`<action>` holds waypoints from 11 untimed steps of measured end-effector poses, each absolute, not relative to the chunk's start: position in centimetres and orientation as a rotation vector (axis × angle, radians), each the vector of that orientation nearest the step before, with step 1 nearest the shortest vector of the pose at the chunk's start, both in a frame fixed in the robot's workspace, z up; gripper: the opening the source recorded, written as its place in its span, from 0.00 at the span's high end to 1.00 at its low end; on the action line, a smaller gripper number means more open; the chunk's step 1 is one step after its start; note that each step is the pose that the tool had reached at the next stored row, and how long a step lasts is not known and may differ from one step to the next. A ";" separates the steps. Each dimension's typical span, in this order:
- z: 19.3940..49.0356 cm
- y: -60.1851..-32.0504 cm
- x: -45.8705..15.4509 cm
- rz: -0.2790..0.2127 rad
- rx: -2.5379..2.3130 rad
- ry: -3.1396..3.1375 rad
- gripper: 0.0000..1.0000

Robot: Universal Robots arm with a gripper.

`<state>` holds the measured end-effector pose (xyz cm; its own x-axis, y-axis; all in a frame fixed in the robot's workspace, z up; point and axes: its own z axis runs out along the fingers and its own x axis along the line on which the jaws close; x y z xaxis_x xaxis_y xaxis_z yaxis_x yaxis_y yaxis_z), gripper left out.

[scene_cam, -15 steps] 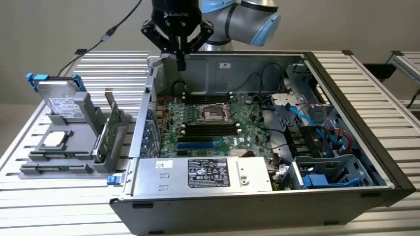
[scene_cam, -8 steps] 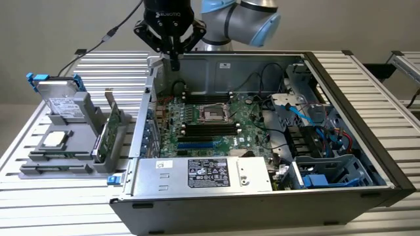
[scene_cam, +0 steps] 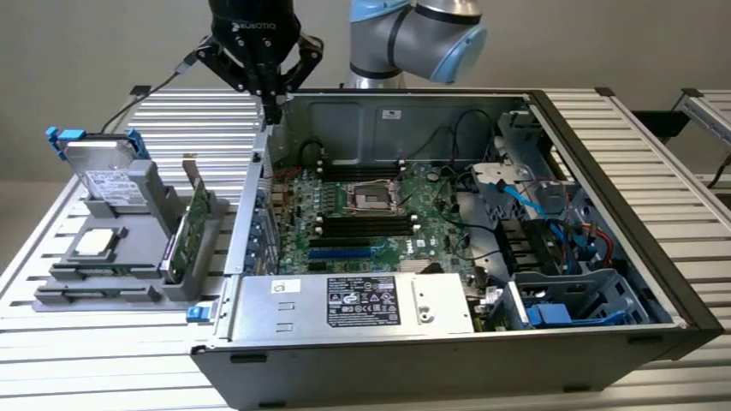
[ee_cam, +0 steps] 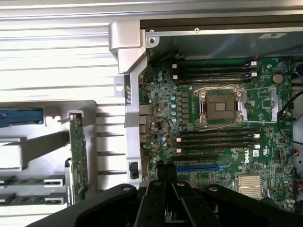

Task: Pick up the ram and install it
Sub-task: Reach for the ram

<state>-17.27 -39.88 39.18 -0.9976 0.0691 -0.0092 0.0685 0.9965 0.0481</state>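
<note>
Pickup not begun: my gripper (scene_cam: 272, 103) hangs shut and empty above the case (scene_cam: 342, 128) edge, so grasping the ram (ee_cam: 33, 180) calls for parting my jaws.

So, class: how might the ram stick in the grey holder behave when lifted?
Likely stiff and light: the ram is a thin green board. Probably fragile, and easily tilted, since it seems to sit on edge in the grey holder.

Component count: one robot arm (scene_cam: 412, 34), one gripper (scene_cam: 272, 101), one open computer case (scene_cam: 377, 120), one motherboard (scene_cam: 440, 214), one processor socket (scene_cam: 368, 199), one power supply (scene_cam: 354, 301), one grey holder (scene_cam: 92, 298), one silver drive (scene_cam: 109, 180), one upright green card (scene_cam: 194, 227), two ram sticks (ee_cam: 33, 180)
</note>
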 end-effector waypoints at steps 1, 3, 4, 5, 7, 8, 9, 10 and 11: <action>39.2 -39.9 -17.5 0.075 0.108 3.139 0.90; 39.2 -39.9 -17.9 0.074 0.110 3.167 0.90; 39.2 -39.9 -18.2 0.073 0.111 3.177 0.90; 39.2 -39.9 -18.4 0.073 0.112 3.187 0.90; 39.1 -39.9 -19.1 0.072 0.113 3.203 0.90; 39.1 -40.0 -19.4 0.072 0.114 3.208 0.90; 39.1 -40.0 -19.8 0.072 0.114 3.212 0.90; 39.1 -40.0 -20.3 0.072 0.114 3.214 0.90; 39.1 -40.0 -20.7 0.072 0.114 3.216 0.90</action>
